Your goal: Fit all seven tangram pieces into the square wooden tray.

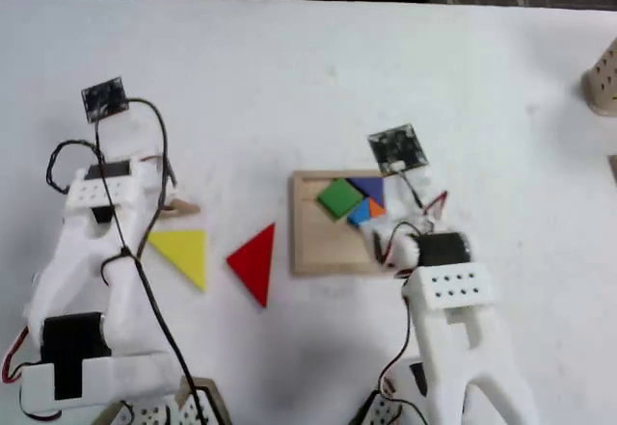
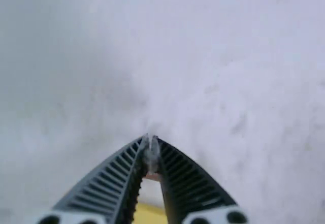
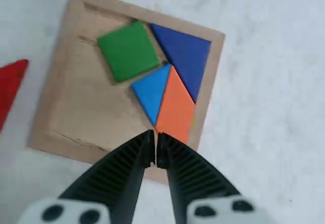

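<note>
Operator: Which loose piece lies nearest a claw?
Technician: The small orange-brown piece, on the table just beside the clenched left gripper (image 2: 151,144). The red triangular piece (image 1: 254,261) lies between the yellow triangle and the square wooden tray (image 1: 313,247), where the right gripper (image 3: 155,142) hangs clenched

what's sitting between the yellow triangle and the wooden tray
The red triangle lies between the yellow triangle and the wooden tray, touching neither, as the high view shows.
</note>
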Robot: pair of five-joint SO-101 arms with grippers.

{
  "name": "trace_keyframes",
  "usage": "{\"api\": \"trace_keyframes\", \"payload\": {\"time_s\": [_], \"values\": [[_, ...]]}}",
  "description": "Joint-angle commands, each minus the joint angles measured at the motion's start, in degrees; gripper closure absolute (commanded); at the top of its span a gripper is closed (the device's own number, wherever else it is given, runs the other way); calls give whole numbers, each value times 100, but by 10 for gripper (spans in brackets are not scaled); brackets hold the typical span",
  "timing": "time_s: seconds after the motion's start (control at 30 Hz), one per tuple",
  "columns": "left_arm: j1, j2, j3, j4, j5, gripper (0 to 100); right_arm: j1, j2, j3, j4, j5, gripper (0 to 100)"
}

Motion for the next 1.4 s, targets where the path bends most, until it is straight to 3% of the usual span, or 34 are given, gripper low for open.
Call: {"api": "trace_keyframes", "payload": {"time_s": [0.0, 0.13, 0.5, 0.8, 1.0, 1.17, 1.37], "values": [[-101, -295, -35, -255, -220, 977, -488, -92, -308, -426, -308, 981], [-92, -295, -35, -255, -237, 977, -866, 435, -308, -1051, -484, 981], [-84, -295, -53, -255, -246, 977, -927, 2712, -519, -3662, -440, 981], [-75, -295, -26, -492, -246, 977, -919, 4101, -1899, -3240, -440, 981], [-75, -295, -26, -492, -246, 977, -892, 4919, -2743, -2360, -404, 981], [-75, -295, -26, -492, -246, 977, -848, 5033, -3077, -1473, 413, 981], [-66, -286, -26, -492, -246, 977, -752, 4998, -3086, -1402, 404, 981]]}}
